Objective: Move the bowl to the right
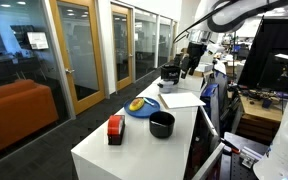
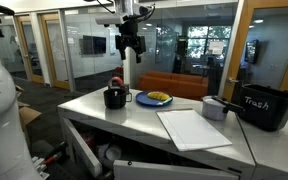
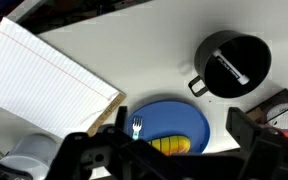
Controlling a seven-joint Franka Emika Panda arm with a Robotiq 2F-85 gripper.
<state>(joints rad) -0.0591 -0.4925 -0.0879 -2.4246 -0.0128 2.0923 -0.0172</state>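
Note:
The small black bowl (image 1: 162, 124) stands on the white table (image 1: 134, 150) near a blue plate and a red-and-black box. It also shows in an exterior view (image 2: 115, 97) and at the upper right of the wrist view (image 3: 234, 65). My gripper (image 1: 194, 55) hangs high above the table, open and empty; it also shows in an exterior view (image 2: 130, 45). In the wrist view its fingers (image 3: 174, 150) frame the blue plate, with the bowl off to one side.
The blue plate (image 3: 174, 125) holds a yellow item and a small fork. A lined paper pad (image 3: 44, 85) lies beside it. The red-and-black box (image 1: 115, 129) sits near the bowl. A grey pot (image 2: 215, 108) and a black trash bin (image 2: 267, 107) stand at the far end.

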